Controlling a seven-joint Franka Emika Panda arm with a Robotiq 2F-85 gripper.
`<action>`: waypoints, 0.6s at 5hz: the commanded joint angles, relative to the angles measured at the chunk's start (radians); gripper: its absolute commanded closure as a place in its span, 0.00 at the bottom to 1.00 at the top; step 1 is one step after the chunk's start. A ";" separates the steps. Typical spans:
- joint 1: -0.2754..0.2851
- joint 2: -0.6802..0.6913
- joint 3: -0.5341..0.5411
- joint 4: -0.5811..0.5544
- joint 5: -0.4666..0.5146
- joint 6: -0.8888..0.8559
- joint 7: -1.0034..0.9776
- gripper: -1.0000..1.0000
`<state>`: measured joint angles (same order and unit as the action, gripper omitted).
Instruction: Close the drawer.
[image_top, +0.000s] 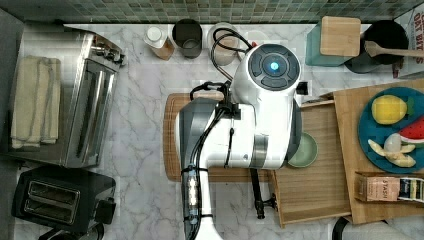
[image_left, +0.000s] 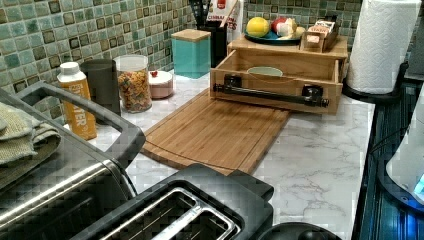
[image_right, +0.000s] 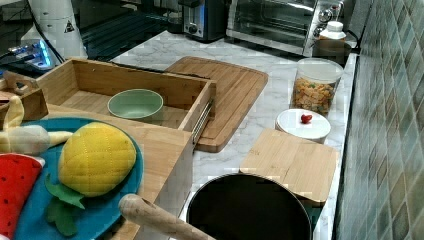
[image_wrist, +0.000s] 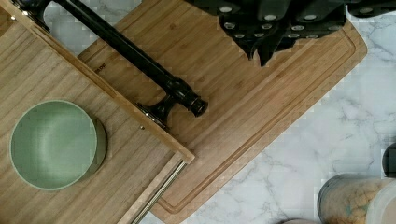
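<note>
The drawer (image_top: 320, 195) is a shallow light-wood box, pulled out over the cutting board (image_top: 172, 130). A green bowl (image_top: 306, 150) sits inside it. Its long black bar handle (image_left: 270, 93) runs along the front edge. In the wrist view my gripper (image_wrist: 260, 55) hangs above the cutting board (image_wrist: 261, 102), apart from the handle (image_wrist: 130, 51) on the outer side of the drawer front. Its dark fingertips stand close together, shut on nothing. In the top view my white arm (image_top: 260, 110) covers the drawer's front corner and part of the board.
A wooden top slab (image_top: 350, 150) over the drawer carries a blue plate (image_top: 395, 125) of toy fruit. A toaster oven (image_top: 75, 100) and a toaster (image_top: 60, 197) stand at the top view's left. Jars (image_left: 134, 82), a teal canister (image_left: 191, 50), a black pot (image_right: 247, 207) and a paper towel roll (image_left: 382, 42) line the counter.
</note>
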<state>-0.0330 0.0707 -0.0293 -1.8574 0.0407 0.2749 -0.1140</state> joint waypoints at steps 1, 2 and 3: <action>-0.002 0.000 -0.001 -0.009 0.002 0.000 0.000 1.00; -0.424 0.508 -0.252 0.662 0.110 -0.182 -0.734 1.00; -0.498 0.542 -0.182 0.686 0.160 -0.122 -0.893 1.00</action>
<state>-0.2192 0.5151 -0.0278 -1.3525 0.1722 0.1409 -0.8320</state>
